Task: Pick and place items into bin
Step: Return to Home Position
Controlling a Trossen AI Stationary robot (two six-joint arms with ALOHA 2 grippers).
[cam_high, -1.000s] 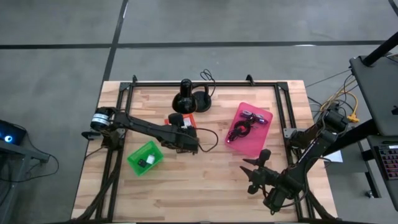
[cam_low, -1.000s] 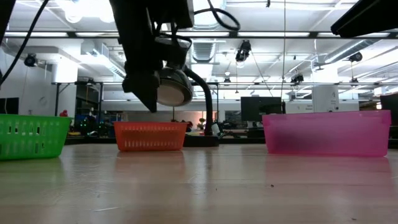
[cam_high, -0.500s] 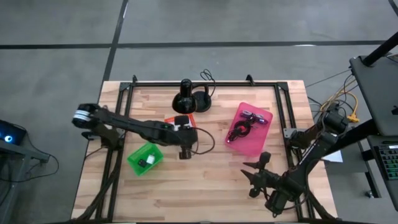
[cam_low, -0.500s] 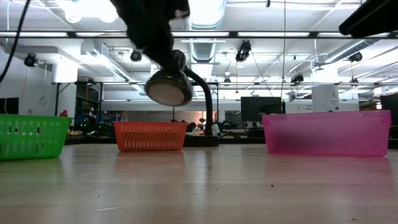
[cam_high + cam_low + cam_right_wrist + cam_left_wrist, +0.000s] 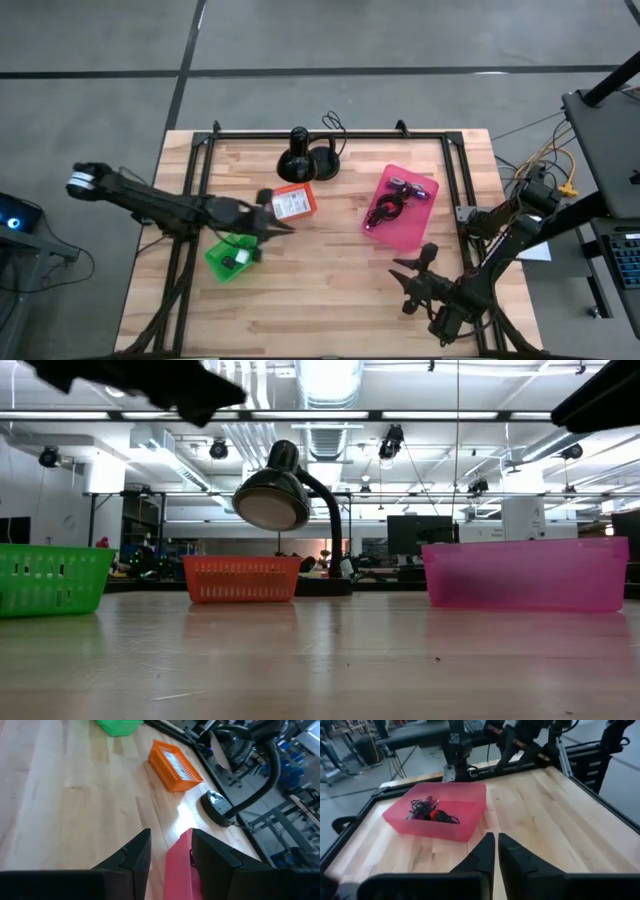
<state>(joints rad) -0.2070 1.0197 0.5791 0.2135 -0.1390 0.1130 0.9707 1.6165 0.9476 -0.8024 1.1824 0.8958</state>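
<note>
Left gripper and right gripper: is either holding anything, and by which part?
Nothing is held. The left gripper is shut and empty; the right gripper is open and also empty.

On the table (image 5: 340,290), the left bin (image 5: 218,263) sat nearest the front edge. The middle bin (image 5: 311,201), holding a card box (image 5: 290,205), stood just before the lamp (image 5: 300,155). The right bin (image 5: 405,232) held a coiled cable (image 5: 385,210).

Left claw (image 5: 285,226) has drawn back off the orange bin (image 5: 312,204).
</note>
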